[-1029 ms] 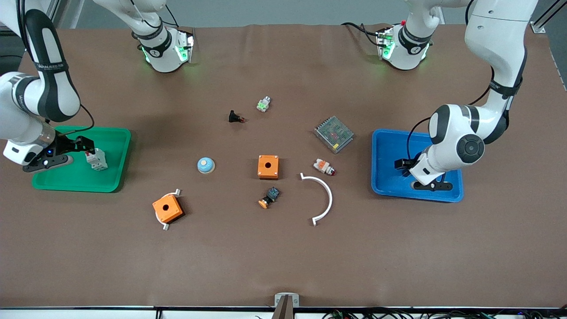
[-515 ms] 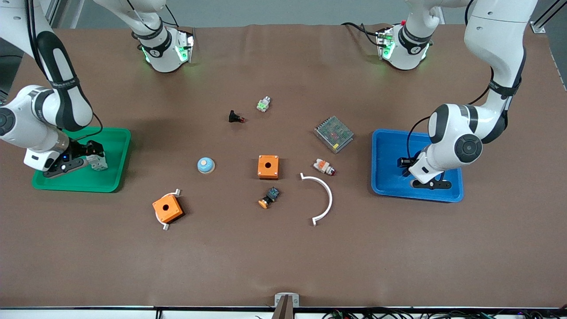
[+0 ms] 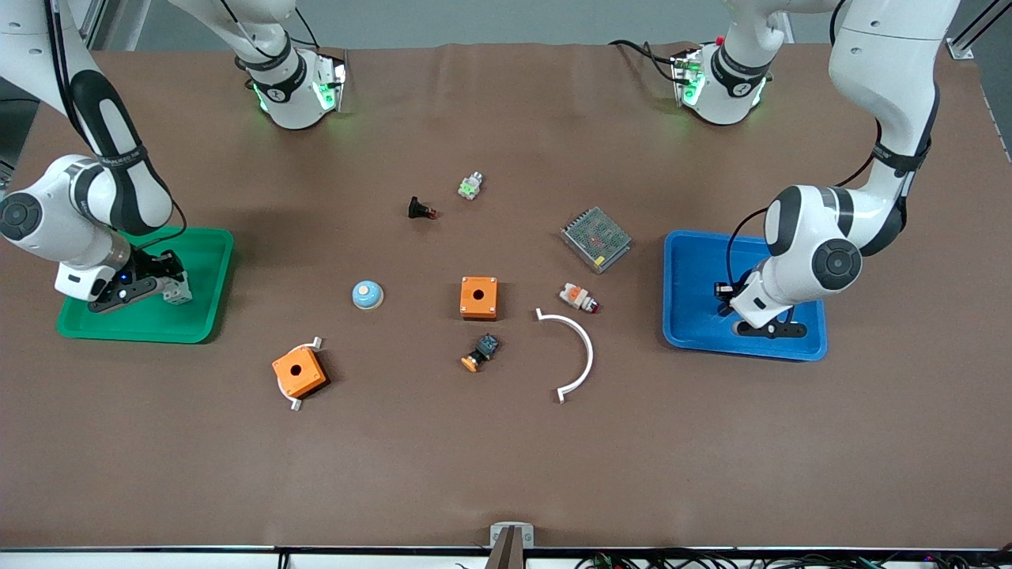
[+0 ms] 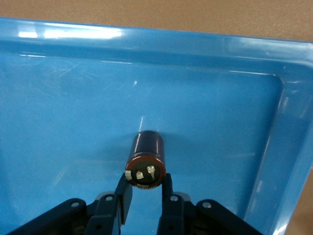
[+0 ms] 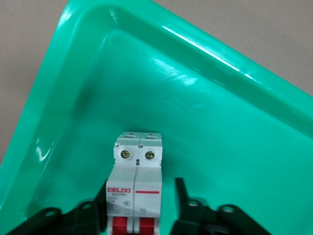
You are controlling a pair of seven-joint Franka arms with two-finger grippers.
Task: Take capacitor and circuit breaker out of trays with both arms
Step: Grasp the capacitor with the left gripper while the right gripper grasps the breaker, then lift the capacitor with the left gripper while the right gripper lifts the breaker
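Pinching the capacitor (image 4: 146,156) by its end, the left tool (image 4: 145,183) is clamped on it in the blue tray (image 4: 274,147); light, smooth and round, it may slip. The right tool (image 5: 139,196) straddles the circuit breaker (image 5: 135,166) in the green tray (image 5: 73,73), one finger (image 5: 181,191) not touching; its rigid flat sides suit gripping.

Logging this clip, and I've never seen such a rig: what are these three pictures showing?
Two white robot arms work at a brown table. The wide picture looks down from across it; the other two come from wrist cameras. The left arm reaches into the blue tray, jaws shut on a black capacitor. The right arm reaches into the green tray, jaws around a white circuit breaker, a gap showing on one side. Orange boxes and a white curved strip lie loose between the trays.
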